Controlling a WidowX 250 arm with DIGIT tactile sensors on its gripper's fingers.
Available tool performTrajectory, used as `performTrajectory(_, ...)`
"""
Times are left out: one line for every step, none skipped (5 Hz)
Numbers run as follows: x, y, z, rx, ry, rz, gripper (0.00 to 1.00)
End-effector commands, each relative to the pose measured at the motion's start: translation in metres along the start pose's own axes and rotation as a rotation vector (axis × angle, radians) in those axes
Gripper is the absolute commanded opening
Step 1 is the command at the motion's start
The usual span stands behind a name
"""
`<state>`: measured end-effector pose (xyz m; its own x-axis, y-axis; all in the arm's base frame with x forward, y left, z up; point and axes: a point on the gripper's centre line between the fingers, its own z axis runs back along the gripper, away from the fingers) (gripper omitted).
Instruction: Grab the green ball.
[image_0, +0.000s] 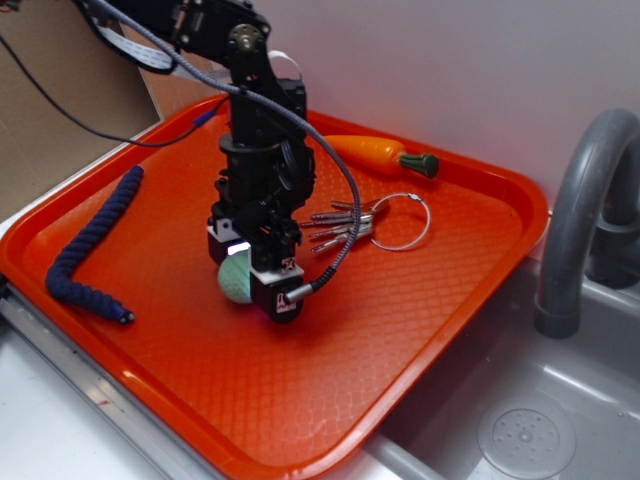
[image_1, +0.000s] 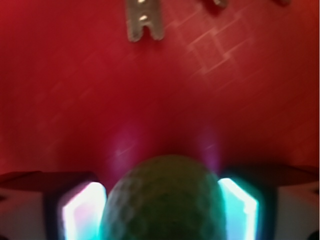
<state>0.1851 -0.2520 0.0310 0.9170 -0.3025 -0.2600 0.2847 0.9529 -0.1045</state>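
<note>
**Ball in the claw, over the tray**

Ball (image_0: 236, 278) sits between the two pads of my claw (image_0: 252, 283), which is not yet clenched on it. From the wrist view I see its dimpled green surface (image_1: 162, 200) filling the lower middle of the frame, with a lit pad (image_1: 82, 210) beside each side, not yet pressed on it. The claw (image_1: 161, 212) points down at the tray (image_0: 420, 330), roughly at the tray's middle.

Taking the tray as my landmark: keys (image_0: 345, 226) on a ring lie just behind and to the right of the claw, toward the tray's far side. A key tip (image_1: 144, 21) shows at the top of the wrist view, lying flat on the red surface. The carrot (image_0: 375, 154) rests near the tray's far rim, its green end pointing right. A blue rope (image_0: 92, 249) curls along the tray's left side, well apart from the claw. A grey faucet (image_0: 580, 215) rises just beyond the tray's right edge, over a sink (image_0: 520, 430).
</note>
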Motion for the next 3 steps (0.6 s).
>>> performTrajectory(-0.026, 0.004, 0.067, -0.032, -0.164, -0.051, 0.0)
performTrajectory(-0.047, 0.038, 0.103, -0.063, -0.265, -0.008, 0.0)
performTrajectory(-0.067, 0.07, 0.125, -0.041, -0.305, 0.011, 0.0)
